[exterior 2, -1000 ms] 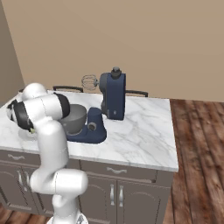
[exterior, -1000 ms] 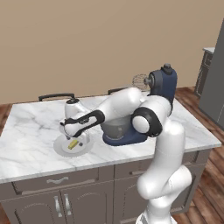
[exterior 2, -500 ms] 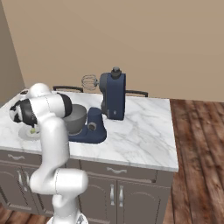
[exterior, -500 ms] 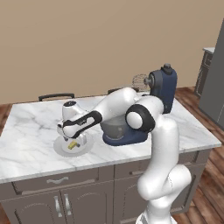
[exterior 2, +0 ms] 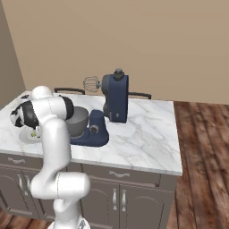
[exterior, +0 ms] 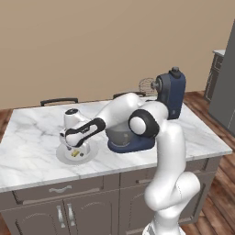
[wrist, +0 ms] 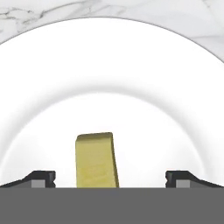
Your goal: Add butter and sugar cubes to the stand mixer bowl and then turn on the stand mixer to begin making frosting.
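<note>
Closing off-centre, your wide-open, empty gripper (wrist: pixel 109 181) could skid the butter (wrist: pixel 96 161) across the plate (wrist: pixel 52 78).

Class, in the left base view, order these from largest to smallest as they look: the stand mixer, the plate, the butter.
1. Stand mixer, by far the largest.
2. Plate, partly hidden by the gripper.
3. Butter, just a small yellow sliver on the plate.

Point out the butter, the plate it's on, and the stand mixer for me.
butter (wrist: pixel 96 161): hand view, middle of the yellow stick's top face.
plate (wrist: pixel 109 57): hand view, bare white rim beyond the stick.
stand mixer (exterior 2: pixel 117 99): right base view, side of the navy head.
</note>
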### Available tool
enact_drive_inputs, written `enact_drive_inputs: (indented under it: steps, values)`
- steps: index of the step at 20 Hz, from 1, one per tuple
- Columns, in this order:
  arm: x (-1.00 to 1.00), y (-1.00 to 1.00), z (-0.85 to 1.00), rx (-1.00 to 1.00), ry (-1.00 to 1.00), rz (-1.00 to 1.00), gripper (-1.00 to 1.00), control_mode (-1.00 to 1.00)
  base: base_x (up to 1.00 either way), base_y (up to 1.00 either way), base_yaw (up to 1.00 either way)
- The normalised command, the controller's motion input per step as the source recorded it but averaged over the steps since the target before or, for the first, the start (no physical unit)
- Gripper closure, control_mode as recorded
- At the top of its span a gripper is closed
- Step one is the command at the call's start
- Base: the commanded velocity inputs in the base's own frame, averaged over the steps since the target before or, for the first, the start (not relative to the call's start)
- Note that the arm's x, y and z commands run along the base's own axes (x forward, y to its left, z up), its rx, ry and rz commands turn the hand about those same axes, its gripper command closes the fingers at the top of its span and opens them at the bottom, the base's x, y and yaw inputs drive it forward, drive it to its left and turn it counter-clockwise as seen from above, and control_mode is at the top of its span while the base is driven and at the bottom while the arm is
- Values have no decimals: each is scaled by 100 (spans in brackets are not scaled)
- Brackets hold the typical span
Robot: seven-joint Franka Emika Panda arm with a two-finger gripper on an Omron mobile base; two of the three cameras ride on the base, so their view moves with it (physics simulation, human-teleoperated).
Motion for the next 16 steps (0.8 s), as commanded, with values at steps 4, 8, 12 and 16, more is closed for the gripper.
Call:
enact_drive_inputs:
  steps: [4, 8, 12, 16]
  values:
    - [0, 1, -26, -1, 0, 0, 100, -100, 0, 0, 0]
    - [-13, 0, -2, 0, 0, 0, 100, -100, 0, 0, 0]
    - [-18, 0, 12, 0, 0, 0, 100, -100, 0, 0, 0]
    - [-8, 0, 66, 7, -4, -2, 100, -100, 0, 0, 0]
